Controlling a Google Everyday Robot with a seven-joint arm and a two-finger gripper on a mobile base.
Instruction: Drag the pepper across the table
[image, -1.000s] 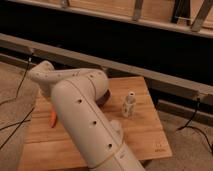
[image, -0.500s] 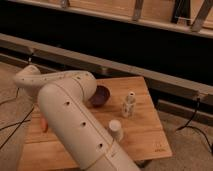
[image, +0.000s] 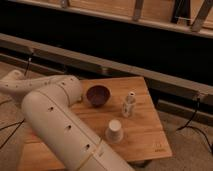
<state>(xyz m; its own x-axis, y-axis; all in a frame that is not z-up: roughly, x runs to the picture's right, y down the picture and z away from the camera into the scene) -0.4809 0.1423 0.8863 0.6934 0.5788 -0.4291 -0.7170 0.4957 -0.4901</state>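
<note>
Camera view. The white arm (image: 55, 117) lies across the left half of the table (image: 145, 142), with its far end low at the left side. The gripper is hidden behind the arm there. Its jaws are pressed together; I cannot tell whether they pinch anything. The pepper is out of sight, probably under the arm at the left. The dark bowl (image: 98, 95), shaker bottle (image: 129, 105) and pale cup (image: 114, 131) stand on the right.

Note for the drag: stay low, press lightly and evenly, slide slowly along the bare planks, and steer clear of the bowl.
</note>
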